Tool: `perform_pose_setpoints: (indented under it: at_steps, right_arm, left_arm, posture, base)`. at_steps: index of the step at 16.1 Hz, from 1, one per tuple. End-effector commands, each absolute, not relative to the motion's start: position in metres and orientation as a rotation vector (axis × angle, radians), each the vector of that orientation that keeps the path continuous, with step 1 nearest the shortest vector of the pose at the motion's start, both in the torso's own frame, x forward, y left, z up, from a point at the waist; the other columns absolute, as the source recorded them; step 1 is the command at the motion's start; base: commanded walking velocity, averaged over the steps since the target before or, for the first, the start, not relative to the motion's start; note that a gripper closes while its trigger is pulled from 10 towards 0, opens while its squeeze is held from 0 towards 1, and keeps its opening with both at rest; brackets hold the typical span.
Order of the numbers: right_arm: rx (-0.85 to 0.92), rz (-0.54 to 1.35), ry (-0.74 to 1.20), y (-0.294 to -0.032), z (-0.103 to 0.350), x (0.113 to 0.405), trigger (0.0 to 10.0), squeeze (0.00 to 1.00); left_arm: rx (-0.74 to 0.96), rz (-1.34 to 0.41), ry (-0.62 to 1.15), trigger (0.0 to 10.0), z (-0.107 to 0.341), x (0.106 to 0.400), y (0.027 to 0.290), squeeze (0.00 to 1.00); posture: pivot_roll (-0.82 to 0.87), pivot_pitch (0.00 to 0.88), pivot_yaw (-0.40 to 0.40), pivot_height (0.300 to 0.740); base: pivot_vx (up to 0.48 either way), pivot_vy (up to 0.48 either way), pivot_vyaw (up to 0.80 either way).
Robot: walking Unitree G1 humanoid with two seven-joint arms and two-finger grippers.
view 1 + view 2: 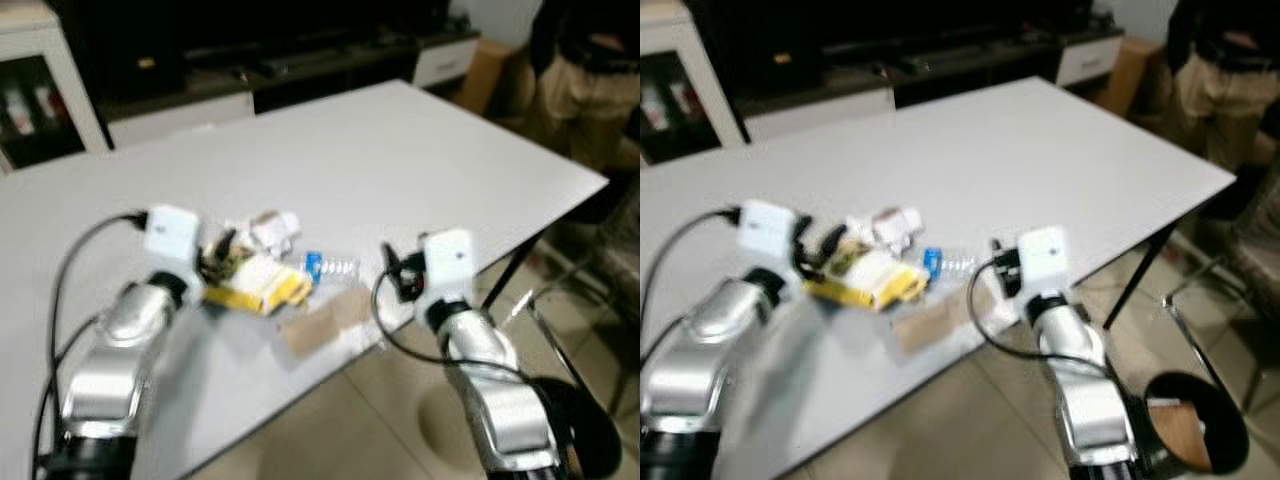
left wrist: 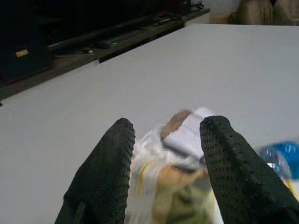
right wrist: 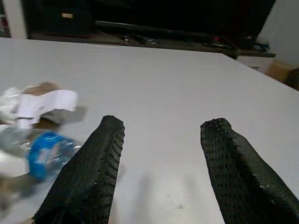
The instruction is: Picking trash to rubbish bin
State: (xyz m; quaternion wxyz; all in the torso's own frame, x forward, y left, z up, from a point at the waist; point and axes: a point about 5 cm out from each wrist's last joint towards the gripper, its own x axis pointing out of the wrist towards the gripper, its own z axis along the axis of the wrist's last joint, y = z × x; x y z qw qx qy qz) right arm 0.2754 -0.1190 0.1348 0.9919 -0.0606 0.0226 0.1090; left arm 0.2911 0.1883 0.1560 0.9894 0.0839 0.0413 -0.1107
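A small heap of trash lies near the front edge of the white table (image 1: 400, 150): a yellow wrapper (image 1: 262, 285), crumpled white paper (image 1: 272, 230), a clear bottle with a blue label (image 1: 330, 268) and a brown cardboard scrap (image 1: 320, 322). My left gripper (image 1: 218, 258) is at the heap's left side. In the left wrist view its fingers (image 2: 107, 168) stand apart with the wrapper (image 2: 173, 186) between them. My right gripper (image 1: 392, 272) hovers open just right of the bottle (image 3: 46, 154), nothing between its fingers. A black rubbish bin (image 1: 1195, 430) stands on the floor below my right arm.
A person (image 1: 585, 70) stands beyond the table's far right corner. A metal chair frame (image 1: 590, 290) sits on the floor to the right. A dark TV cabinet (image 1: 300, 55) runs along the back, with a white cupboard (image 1: 40, 90) at the left.
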Motion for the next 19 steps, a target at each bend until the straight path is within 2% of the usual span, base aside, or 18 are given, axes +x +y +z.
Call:
perform_pose_setpoints:
  at_steps: [1, 8, 15, 19]
  right_arm:
    - [-0.135, 0.182, 0.039, -0.131, 0.136, 0.276, 10.0, 0.00]
    - [-0.152, 0.224, 0.058, -0.123, 0.130, 0.270, 10.0, 0.00]
    - [-0.139, 0.225, 0.077, -0.127, 0.124, 0.270, 10.0, 0.00]
    - [-0.153, 0.168, 0.131, -0.137, 0.114, 0.266, 10.0, 0.00]
  left_arm:
    - [0.161, -0.256, 0.081, 10.0, 0.157, 0.292, 0.179, 0.00]
    - [0.170, -0.251, 0.084, 10.0, 0.157, 0.288, 0.185, 0.00]
    - [0.169, -0.231, 0.099, 10.0, 0.155, 0.293, 0.197, 0.00]
    - [0.160, -0.268, 0.104, 10.0, 0.151, 0.300, 0.182, 0.00]
  posture:
    - [-0.06, 0.000, -0.009, 0.740]
    - [-0.04, 0.000, -0.006, 0.740]
    - [-0.05, 0.000, 0.008, 0.740]
    - [-0.06, 0.000, 0.013, 0.740]
  base:
    - [0.349, 0.000, 0.00]
    - [0.358, 0.000, 0.00]
    - [0.000, 0.000, 0.00]
    - [0.000, 0.000, 0.00]
